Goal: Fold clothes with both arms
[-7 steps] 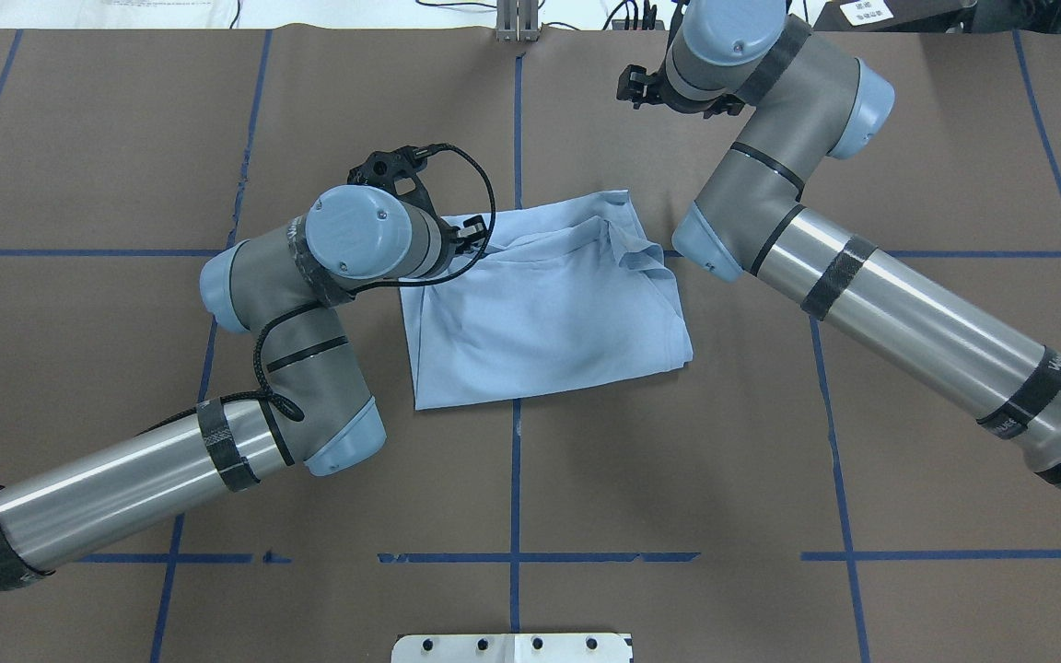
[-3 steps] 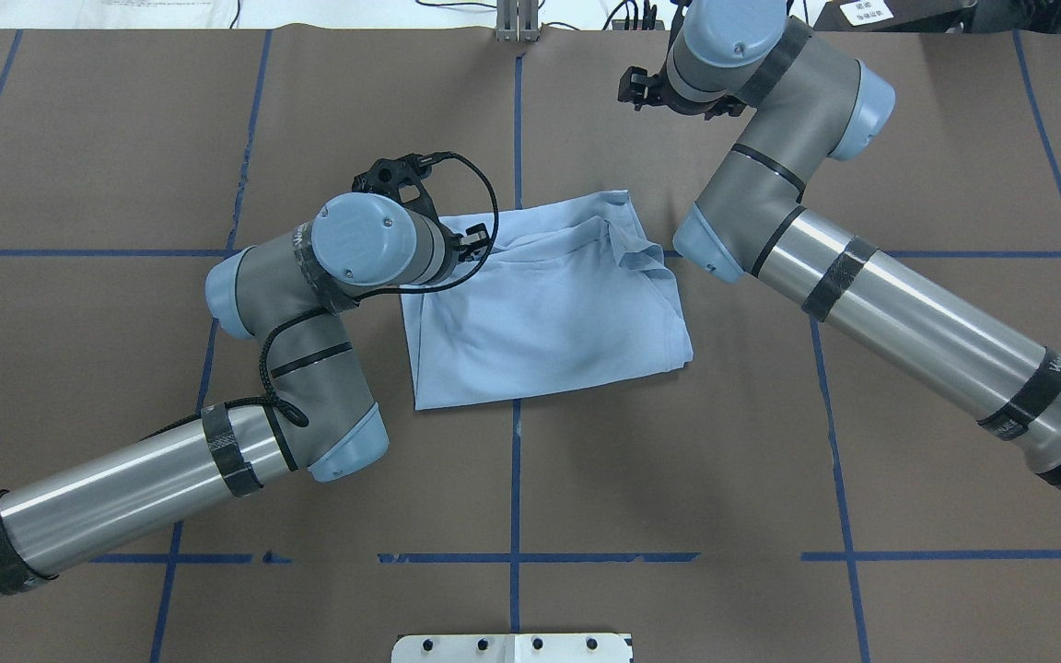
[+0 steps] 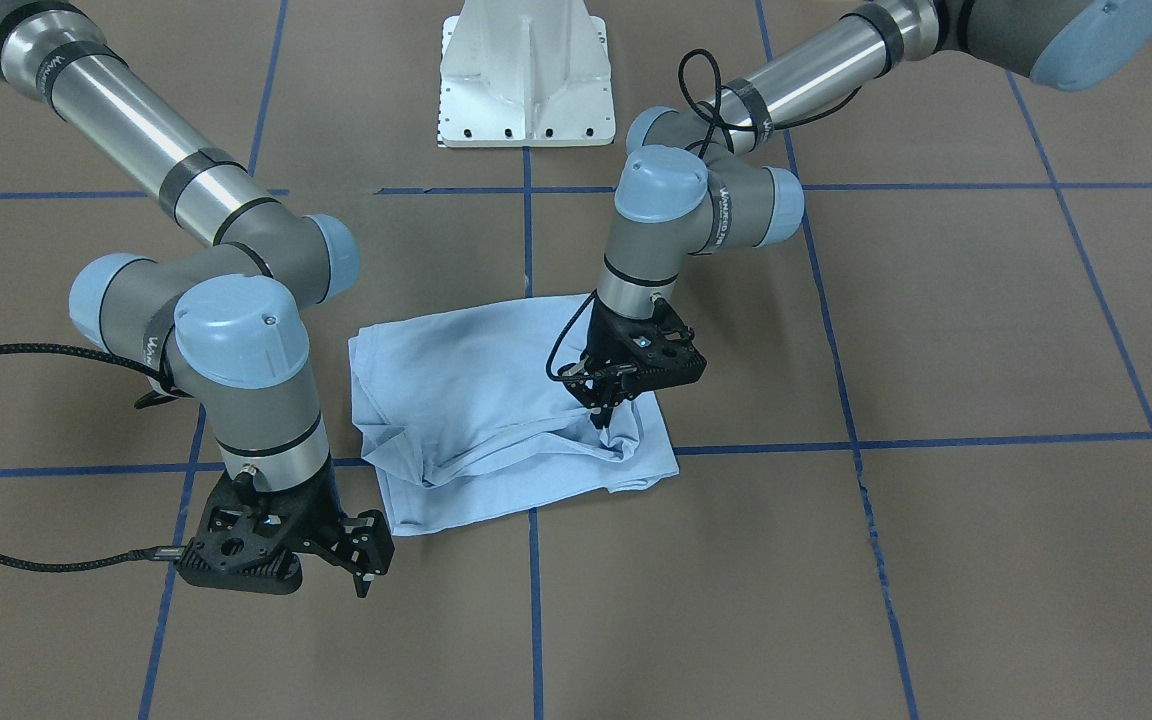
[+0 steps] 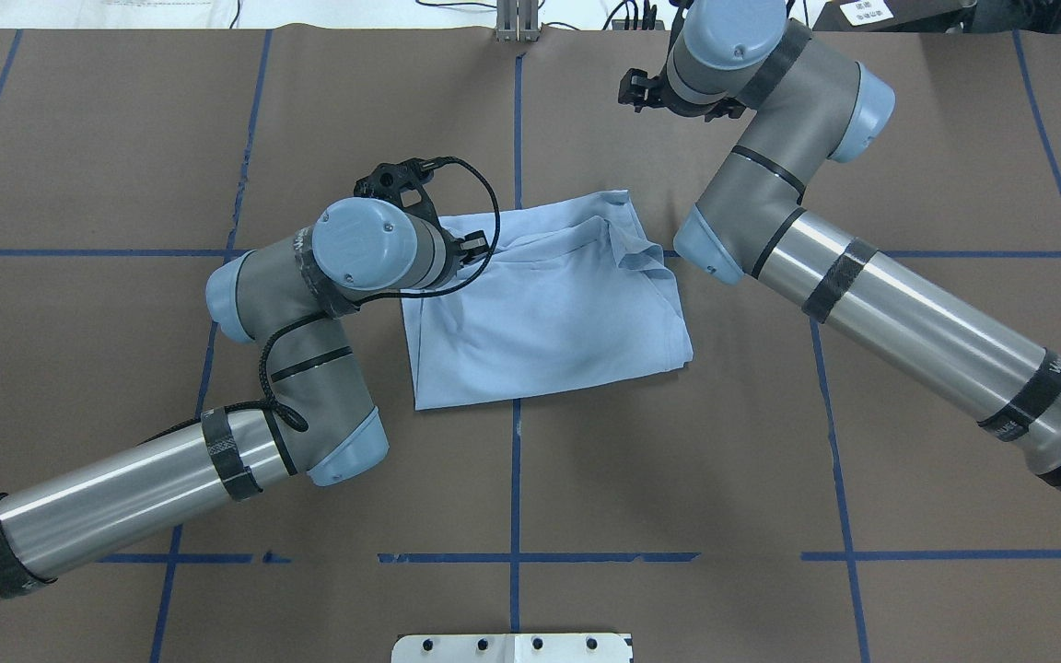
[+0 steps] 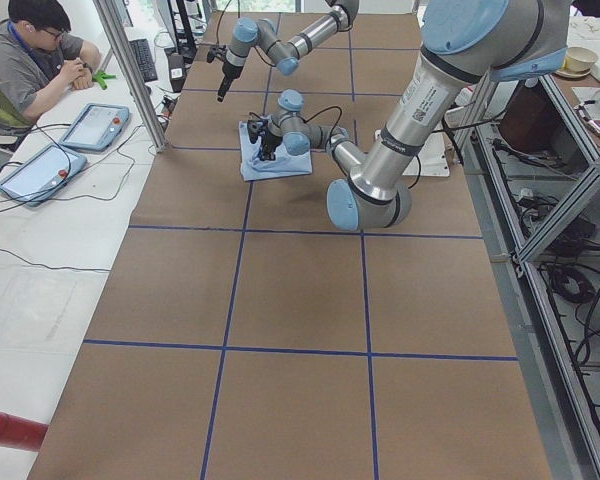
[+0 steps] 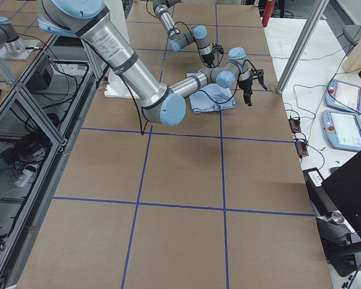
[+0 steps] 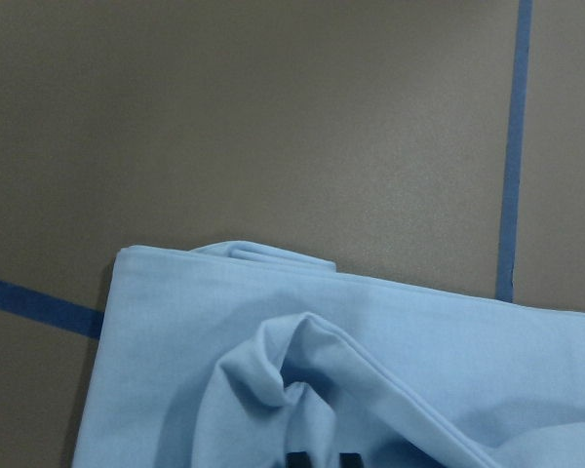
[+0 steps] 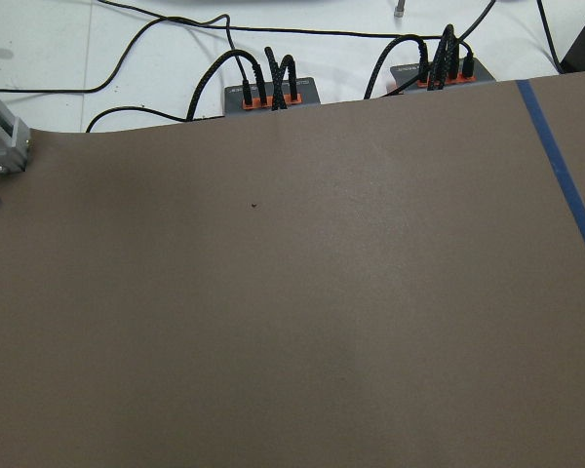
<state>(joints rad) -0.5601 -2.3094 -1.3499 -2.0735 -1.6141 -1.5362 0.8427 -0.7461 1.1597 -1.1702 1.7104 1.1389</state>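
Note:
The light blue T-shirt [image 3: 496, 390] lies folded into a rough rectangle at the middle of the brown table [image 4: 770, 442], with a crumpled ridge along its far side [image 4: 586, 239]. My left gripper [image 3: 601, 412] points down onto the shirt's far left corner and is shut on a raised pinch of fabric. In the left wrist view the fabric [image 7: 302, 380] bunches just above the fingertips [image 7: 294, 458]. My right gripper [image 3: 368, 565] hovers over bare table beyond the shirt's far right corner, open and holding nothing. The right wrist view shows mostly bare table, with cables and cable boxes past its edge.
The white pedestal base [image 3: 526, 80] stands at the robot's side of the table. Blue tape lines [image 4: 516, 479] grid the surface. Cable boxes [image 8: 268, 93] sit past the far edge. A seated person [image 5: 35, 65] with tablets is at a side desk.
My left gripper has closed from about half open to nearly shut on the shirt's corner. The right arm and the rest of the shirt look unchanged.

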